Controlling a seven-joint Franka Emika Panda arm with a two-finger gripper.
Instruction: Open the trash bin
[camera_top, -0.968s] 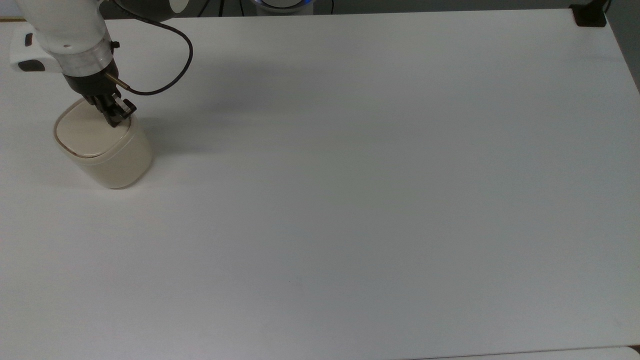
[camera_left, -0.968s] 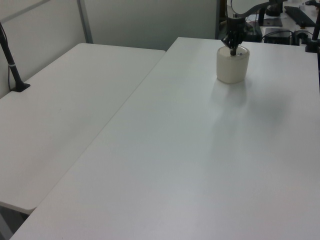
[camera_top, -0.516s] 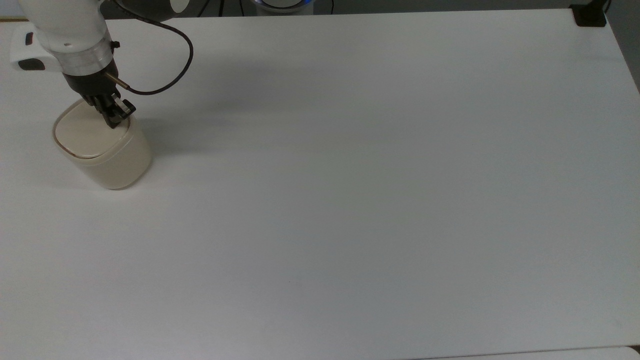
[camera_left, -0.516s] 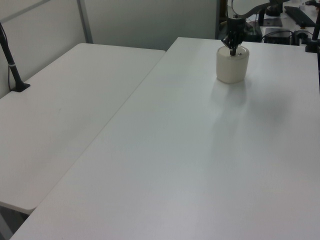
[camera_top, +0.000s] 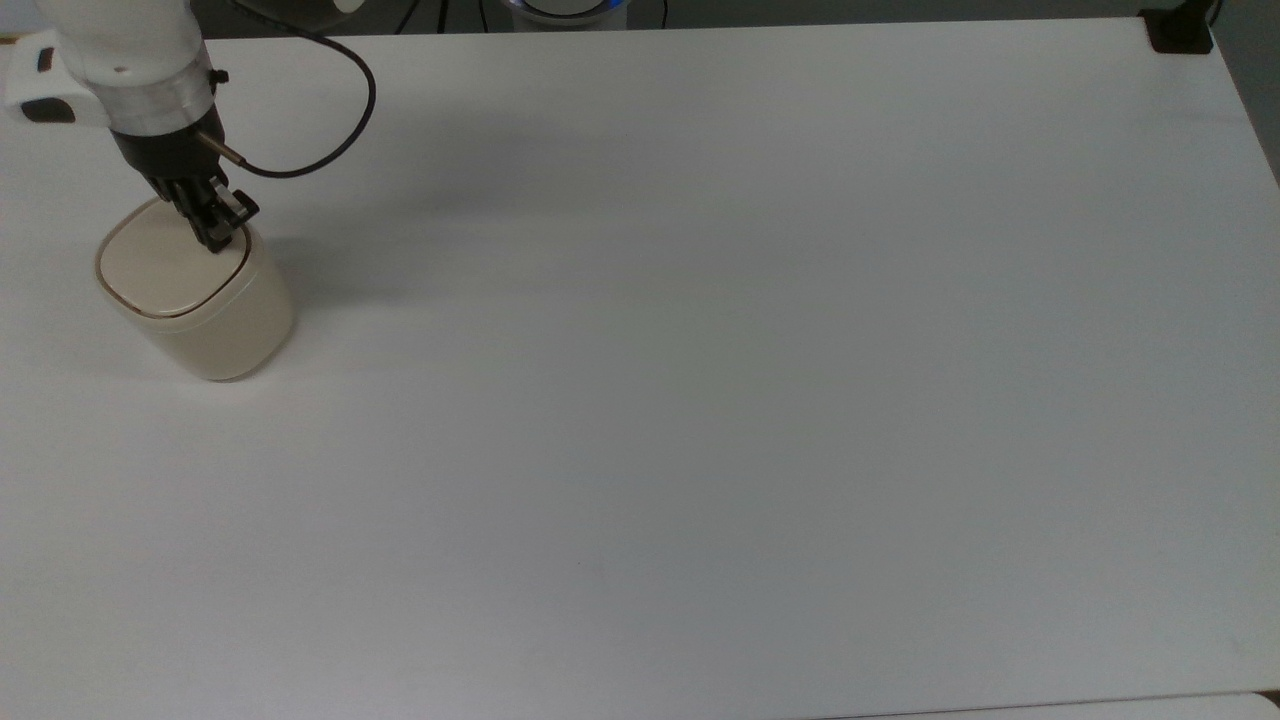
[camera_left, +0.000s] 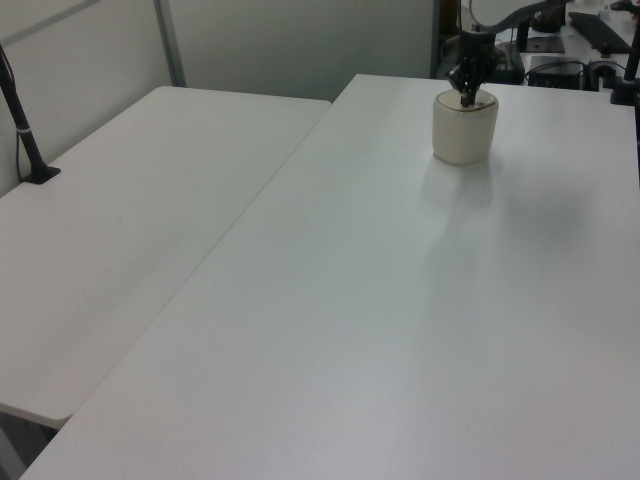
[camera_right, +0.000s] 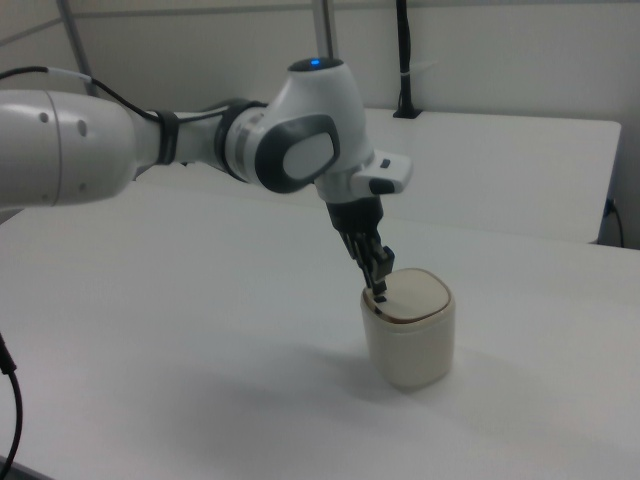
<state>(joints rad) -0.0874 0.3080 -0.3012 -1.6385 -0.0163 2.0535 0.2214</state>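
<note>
Where the gripper (camera_top: 215, 238) comes down, its tips press on the lid (camera_top: 165, 262) of the bin (camera_top: 195, 300), at the lid edge nearest the arm. Fingers slightly open, the small gap between them hard to see in the top view or the right view; nothing held. Right view: tips (camera_right: 379, 290) meet the lid's near-left rim, gripper tilted, wrist above and to the right view's left. Left view: gripper (camera_left: 466, 97) stands on the bin (camera_left: 464, 130) top. Lid lies flat and closed, thin brown line around it. Bin upright on the white table (camera_top: 700, 400), close to the top view's far left corner, cream body. Black cable (camera_top: 330, 130) loops from the wrist over the table, just beyond the bin. Second white table (camera_left: 130, 220) sits beside the first, at the left view's left. Black post (camera_left: 20, 120) stands at its far edge.
</note>
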